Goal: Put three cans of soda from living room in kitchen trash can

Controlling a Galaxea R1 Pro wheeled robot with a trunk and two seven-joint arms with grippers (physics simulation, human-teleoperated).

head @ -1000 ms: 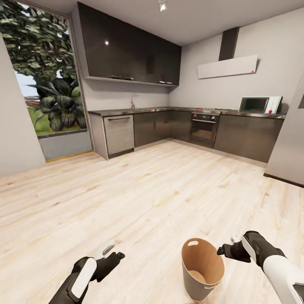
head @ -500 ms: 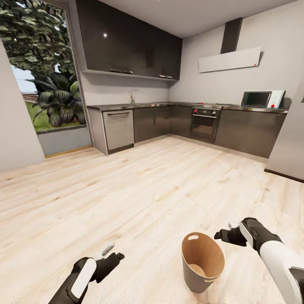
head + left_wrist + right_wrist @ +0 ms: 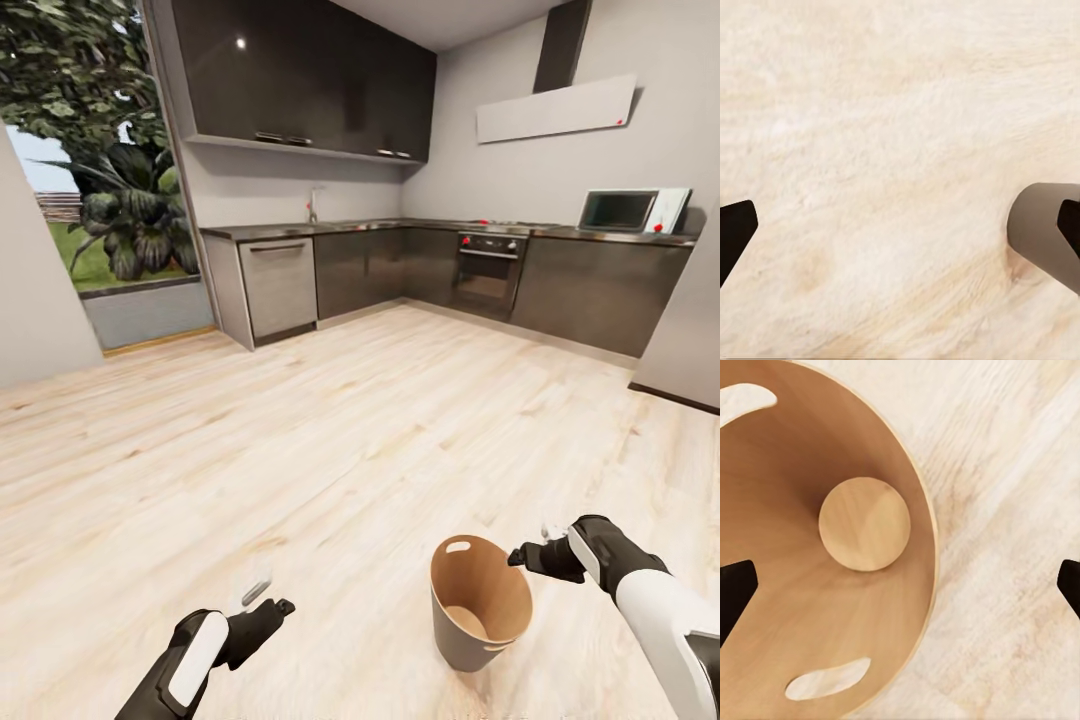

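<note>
The tash can stands on the light wood floor of the kitchen, just in front of me. It is pale grey outside and brown inside, with an oval handle slot. Its round bottom is bare. My right gripper hangs open and empty just right of the bin's rim, and in the right wrist view the right gripper looks down over the bin's edge. My left gripper is open and empty above the floor to the bin's left, with the bin's grey wall beside one finger. The cans of soda are out of view.
Dark glossy cabinets and a steel counter line the far walls, with a built-in oven, a microwave and a white hood. A large window is at the far left. A grey fridge stands at right.
The whole view has shifted, so the camera moved. The bin and my right gripper now sit a little higher in the picture. Both grippers remain open.
</note>
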